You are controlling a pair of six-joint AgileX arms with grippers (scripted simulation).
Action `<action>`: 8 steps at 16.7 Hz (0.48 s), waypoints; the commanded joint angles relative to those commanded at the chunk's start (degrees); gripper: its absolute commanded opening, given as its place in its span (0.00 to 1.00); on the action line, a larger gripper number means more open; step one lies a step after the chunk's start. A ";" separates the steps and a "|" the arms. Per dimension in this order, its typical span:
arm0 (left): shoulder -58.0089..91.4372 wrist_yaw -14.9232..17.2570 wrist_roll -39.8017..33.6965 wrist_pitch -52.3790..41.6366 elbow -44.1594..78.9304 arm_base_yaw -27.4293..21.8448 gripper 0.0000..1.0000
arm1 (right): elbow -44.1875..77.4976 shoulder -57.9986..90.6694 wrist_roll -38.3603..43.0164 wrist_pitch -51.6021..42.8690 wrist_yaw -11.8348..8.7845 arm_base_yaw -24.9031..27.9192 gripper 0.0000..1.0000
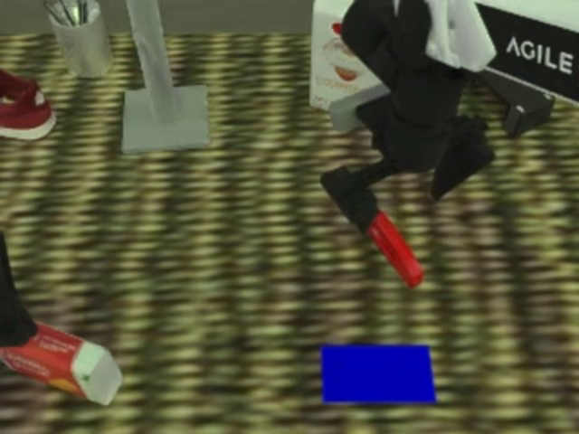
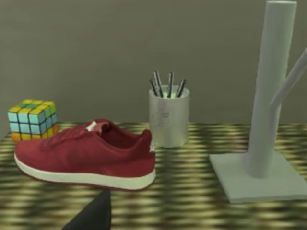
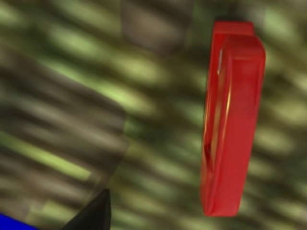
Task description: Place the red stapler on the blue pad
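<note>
Nearest the lower edge of the top view lies the blue pad (image 1: 378,372), flat on the tabletop (image 1: 226,271) and bare, with nothing on it; a sliver of it also shows at the corner of the right wrist view (image 3: 14,223). At the left edge, level with the pad, a red-and-white carton (image 1: 63,362) rests beside the left arm, which is parked there; whether its end effector is spread or pressed together cannot be told.

A little farther up, and slightly to the right of the pad's middle, the red stapler (image 1: 396,249) lies slanted, its upper end lost in the black finger of the right end effector (image 1: 362,203), which is open above it. From the right wrist camera the stapler (image 3: 232,120) fills the view with blurred tabletop behind it, and I judge it is resting, not lifted.

Beyond that stand a second carton (image 1: 339,63) under the right arm, a white stand (image 1: 163,113), a pen cup (image 1: 80,36) and a red shoe (image 1: 23,108); the left wrist camera adds a colour cube (image 2: 32,120).

The step in hand looks like the approach to the stapler. The next move calls for lowering the open right end effector onto the stapler, then closing on it.
</note>
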 joint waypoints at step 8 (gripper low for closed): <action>0.00 0.00 0.00 0.00 0.00 0.00 1.00 | -10.60 2.93 0.28 13.61 0.03 0.23 1.00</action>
